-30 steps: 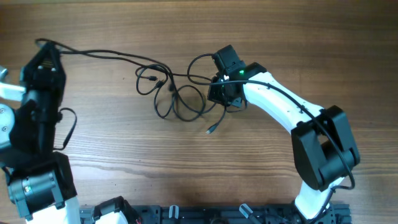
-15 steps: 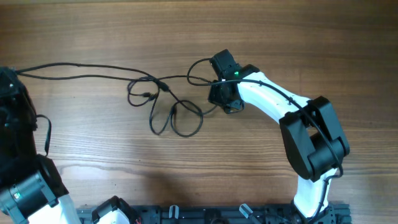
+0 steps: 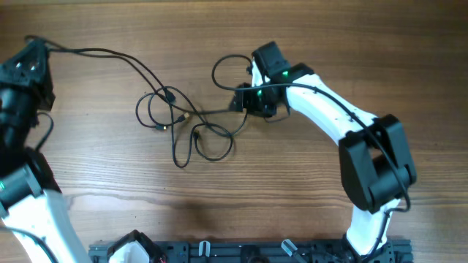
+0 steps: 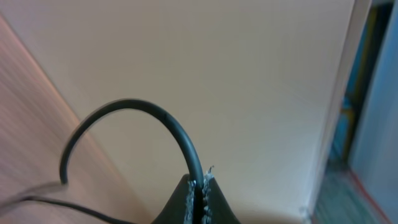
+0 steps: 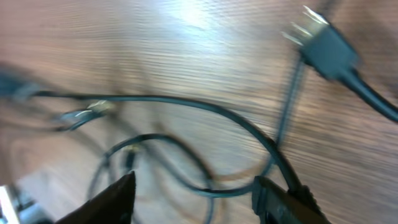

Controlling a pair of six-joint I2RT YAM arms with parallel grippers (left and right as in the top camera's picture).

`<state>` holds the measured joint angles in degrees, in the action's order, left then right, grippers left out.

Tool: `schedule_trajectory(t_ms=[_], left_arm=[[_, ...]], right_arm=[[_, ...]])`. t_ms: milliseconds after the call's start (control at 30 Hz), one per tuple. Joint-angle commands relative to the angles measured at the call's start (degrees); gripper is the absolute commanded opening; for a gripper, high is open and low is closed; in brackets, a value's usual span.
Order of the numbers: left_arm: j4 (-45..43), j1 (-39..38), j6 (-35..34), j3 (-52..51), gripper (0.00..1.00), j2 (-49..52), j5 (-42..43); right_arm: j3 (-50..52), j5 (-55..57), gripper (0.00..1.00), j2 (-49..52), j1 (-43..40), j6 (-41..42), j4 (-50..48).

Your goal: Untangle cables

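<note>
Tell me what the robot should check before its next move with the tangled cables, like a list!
1. Left gripper has a firm hold: ok. It is shut on a cable.
2. Right gripper is open: ok. Its two sides stand well apart.
3. Right gripper is free of cable: cannot tell. One cable runs right beside a finger, and the picture is blurry there.
4. Tangle is undone: not ok. Several loops cross each other in the middle of the table.
5. Plug is out of the right gripper's way: ok. It lies on the wood, apart from the fingers.
</note>
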<state>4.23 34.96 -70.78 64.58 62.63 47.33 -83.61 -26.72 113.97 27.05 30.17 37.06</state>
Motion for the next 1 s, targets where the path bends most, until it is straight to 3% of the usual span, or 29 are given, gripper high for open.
schedule_trajectory(t_ms=[0, 200, 300, 500, 700, 967], left_arm=[[-0.7, 0.4, -0.8, 7.3, 0.04, 6.5, 22.9], [-2.4, -0.2, -0.5, 13.5, 0.04, 11.9, 36.0], [-4.1, -1.9, -0.4, 15.1, 0.04, 12.1, 38.3], [-6.0, -7.9, 3.2, 15.2, 0.04, 11.8, 38.2], [-6.0, -14.6, 12.8, 15.2, 0.04, 12.0, 39.0], [-5.7, -17.4, 13.6, 15.1, 0.04, 12.2, 38.6]], right_arm=[[-2.1, -6.7, 0.75, -4.8, -0.1, -6.7, -0.8], [-2.1, -10.7, 0.73, -4.8, 0.0, -9.2, -3.3], [-2.1, -15.2, 0.75, -4.8, 0.0, -9.0, -6.4], [-2.1, -41.1, 0.75, -4.8, -0.1, -7.0, -23.7], [-2.1, -42.1, 0.78, -4.8, -1.1, 4.5, -35.1], [-1.7, -42.8, 0.76, -4.7, -1.2, -1.3, -34.4]])
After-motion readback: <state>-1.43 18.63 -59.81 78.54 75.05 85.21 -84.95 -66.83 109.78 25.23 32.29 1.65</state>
